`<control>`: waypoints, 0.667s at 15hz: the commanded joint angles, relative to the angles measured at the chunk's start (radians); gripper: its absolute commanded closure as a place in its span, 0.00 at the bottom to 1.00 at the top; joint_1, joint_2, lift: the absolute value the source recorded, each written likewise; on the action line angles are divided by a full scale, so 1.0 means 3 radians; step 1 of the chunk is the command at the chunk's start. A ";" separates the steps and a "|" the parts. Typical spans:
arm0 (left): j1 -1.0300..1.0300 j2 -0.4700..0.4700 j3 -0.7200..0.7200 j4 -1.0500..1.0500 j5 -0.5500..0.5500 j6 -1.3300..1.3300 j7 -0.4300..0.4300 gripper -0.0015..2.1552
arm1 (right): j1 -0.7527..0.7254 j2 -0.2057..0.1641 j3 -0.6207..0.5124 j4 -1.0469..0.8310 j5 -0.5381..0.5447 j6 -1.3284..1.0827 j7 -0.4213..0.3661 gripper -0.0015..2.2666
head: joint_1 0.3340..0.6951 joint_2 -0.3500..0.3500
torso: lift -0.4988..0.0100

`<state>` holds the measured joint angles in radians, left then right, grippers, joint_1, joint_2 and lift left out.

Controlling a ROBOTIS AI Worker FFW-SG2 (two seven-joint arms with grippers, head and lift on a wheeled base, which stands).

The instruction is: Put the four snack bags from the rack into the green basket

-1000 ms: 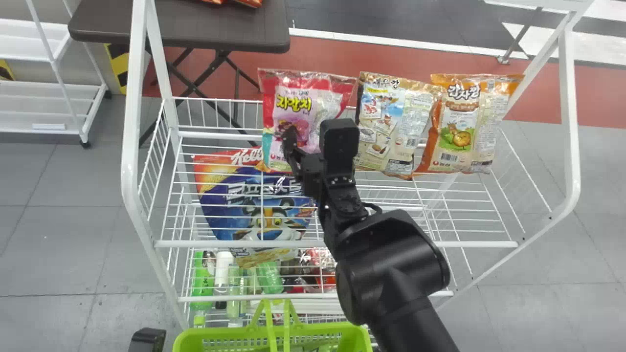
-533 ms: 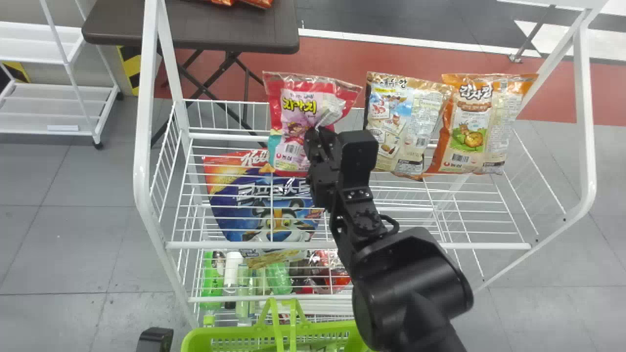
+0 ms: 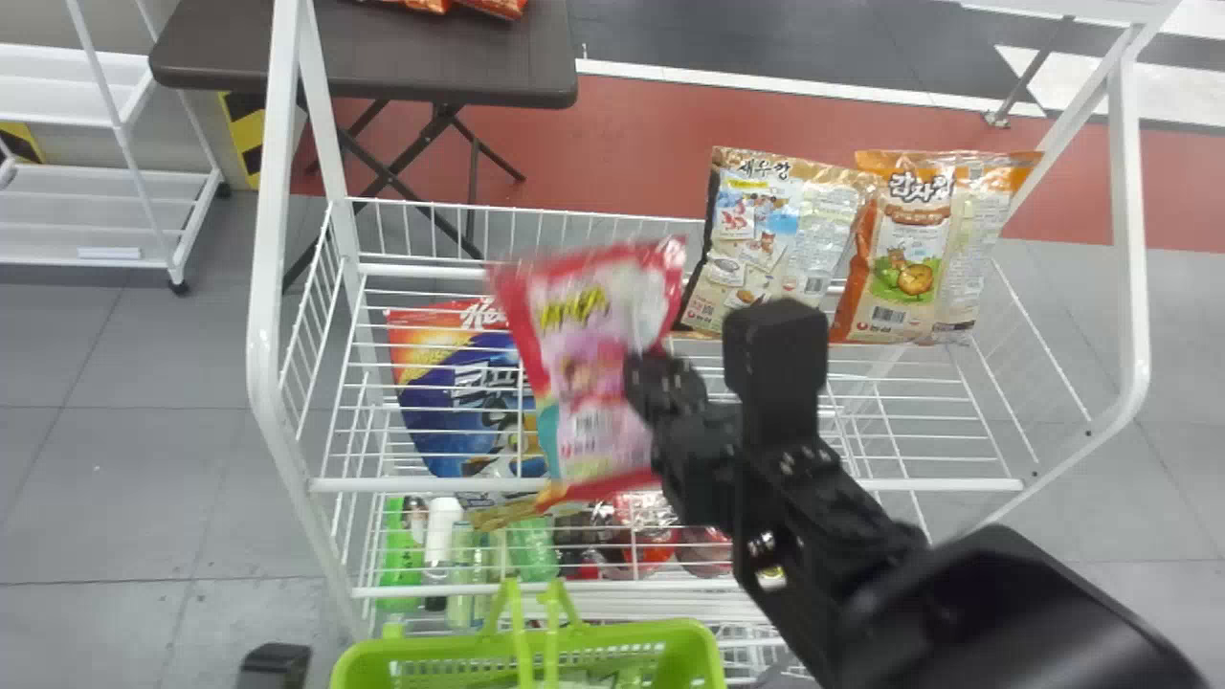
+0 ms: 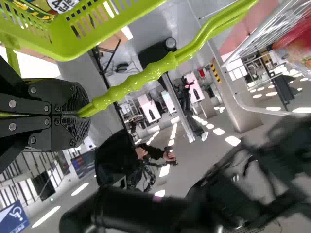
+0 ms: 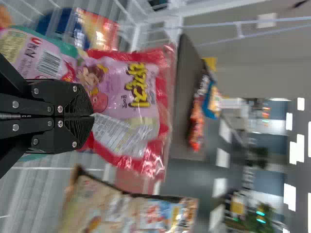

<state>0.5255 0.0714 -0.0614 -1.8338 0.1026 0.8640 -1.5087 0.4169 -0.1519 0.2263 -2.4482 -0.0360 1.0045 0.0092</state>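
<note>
Plainly, the right gripper [image 5: 92, 116] was clenched on the wrapper of the pink snack bag [image 3: 584, 354], which hung slightly tilted at the front of the white rack [image 3: 431, 485], short of the green basket [image 3: 383, 655]. The left gripper [image 4: 83, 114] was closed round the basket's handle [image 4: 141, 77]. The bag looked light and puffy, its film slick and its contents probably easy to crush; a firm pinch on loose film seemed wiser than squeezing the belly. The beige bag [image 3: 756, 239] and orange bag [image 3: 904, 268] leaned at the rack's back, their top seams likely good holds.
</note>
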 commanded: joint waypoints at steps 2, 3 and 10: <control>0.0043 -0.0008 0.0062 -0.0054 0.0011 0.0002 -0.0003 0.98 | 0.0610 -0.0107 -0.0233 -0.0787 -0.0018 0.1098 0.0066 0.97 | 1.00 0.11 | 0.97; 0.0048 -0.0013 0.0062 -0.0059 0.0011 -0.0009 -0.0003 0.98 | 0.0794 -0.0158 -0.0289 -0.0880 -0.0018 0.1149 0.0066 0.97 | 1.00 0.06 | 0.97; 0.0043 -0.0100 -0.0051 -0.0044 -0.0061 -0.0060 0.0095 0.98 | 0.1213 -0.0291 -0.0570 -0.0803 -0.0483 0.1548 0.0148 0.97 | 1.00 0.00 | 0.97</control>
<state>0.5405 0.0427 -0.0654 -1.8482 0.0877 0.8466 -1.4841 0.7708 -0.2383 0.0675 -2.7165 -0.1257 1.4862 0.0505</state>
